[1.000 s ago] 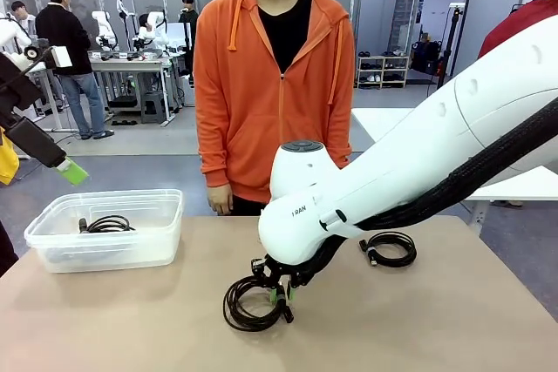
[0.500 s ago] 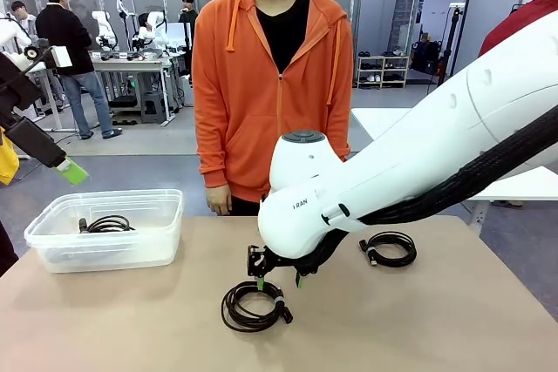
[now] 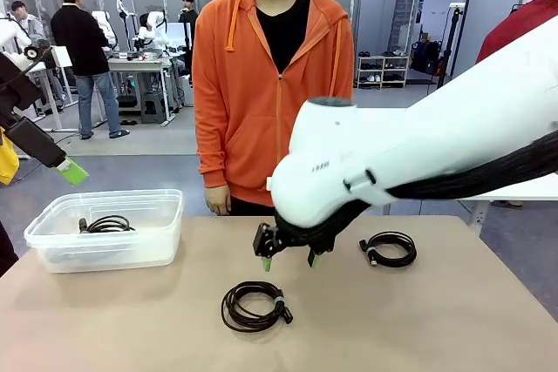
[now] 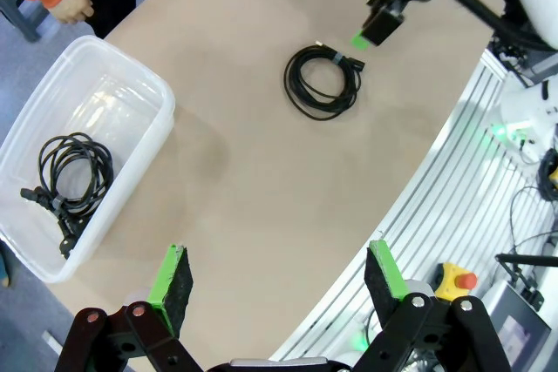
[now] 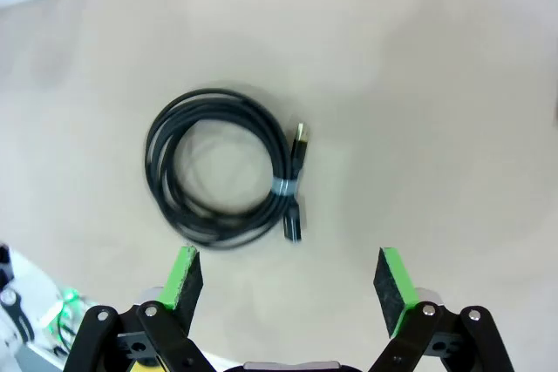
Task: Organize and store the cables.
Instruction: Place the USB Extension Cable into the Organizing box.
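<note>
We note right gripper above coiled cable on bench, jaws apart, nothing held; left gripper likewise apart (high over bin holding another cable).

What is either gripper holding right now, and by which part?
Nothing. The right gripper hangs open above the coiled black cable, clear of it; the left gripper is open and empty too.

Robotics lab: white robot arm, equipment-laden workbench behind, emergency-stop button beside table.
</note>
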Controlling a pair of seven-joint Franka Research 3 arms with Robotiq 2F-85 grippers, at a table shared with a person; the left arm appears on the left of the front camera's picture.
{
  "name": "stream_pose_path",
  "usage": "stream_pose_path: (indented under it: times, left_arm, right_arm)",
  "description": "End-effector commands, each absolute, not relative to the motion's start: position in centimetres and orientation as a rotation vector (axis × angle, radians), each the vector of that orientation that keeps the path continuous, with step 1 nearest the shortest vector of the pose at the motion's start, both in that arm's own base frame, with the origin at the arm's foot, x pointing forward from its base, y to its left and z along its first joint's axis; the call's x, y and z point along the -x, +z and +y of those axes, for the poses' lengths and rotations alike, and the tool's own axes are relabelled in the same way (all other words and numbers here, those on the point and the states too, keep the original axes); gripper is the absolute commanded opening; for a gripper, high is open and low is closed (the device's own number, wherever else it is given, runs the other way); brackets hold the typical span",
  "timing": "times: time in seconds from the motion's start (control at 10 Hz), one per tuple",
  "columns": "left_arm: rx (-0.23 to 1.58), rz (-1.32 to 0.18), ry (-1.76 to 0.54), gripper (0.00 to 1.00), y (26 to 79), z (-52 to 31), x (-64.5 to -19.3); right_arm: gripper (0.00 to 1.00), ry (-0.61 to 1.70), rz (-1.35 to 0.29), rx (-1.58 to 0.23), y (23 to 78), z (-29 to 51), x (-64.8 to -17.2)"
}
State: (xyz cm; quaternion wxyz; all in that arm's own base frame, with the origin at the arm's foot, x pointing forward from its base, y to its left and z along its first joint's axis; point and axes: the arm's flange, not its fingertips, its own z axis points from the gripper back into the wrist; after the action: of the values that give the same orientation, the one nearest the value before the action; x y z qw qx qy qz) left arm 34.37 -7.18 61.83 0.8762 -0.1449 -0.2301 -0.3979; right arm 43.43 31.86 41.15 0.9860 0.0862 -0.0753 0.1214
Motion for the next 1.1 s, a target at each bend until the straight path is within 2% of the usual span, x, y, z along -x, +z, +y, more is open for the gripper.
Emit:
stream_pose_path:
  times: [0.0, 0.3, 0.7, 1.0]
  left_arm:
    - [0.309, -0.483, -0.832, 1.0, 61.9, -7.2, -34.3]
    - [0.309, -0.483, -0.832, 1.0, 61.9, -7.2, -34.3]
    - [0.309, -0.483, -0.832, 1.0, 61.9, -7.2, -34.3]
    - [0.309, -0.483, -0.832, 1.0, 61.9, -7.2, -34.3]
  right_arm:
    - [1.0, 0.369, -0.15, -0.222, 45.3, 27.6, -41.6]
    - [1.0, 0.511, -0.187, -0.277, 49.7, 21.3, -39.3]
    - [1.0, 0.579, -0.313, -0.315, 54.2, 10.9, -36.8]
    - [1.0, 0.628, -0.354, -0.344, 55.4, 6.1, -36.1]
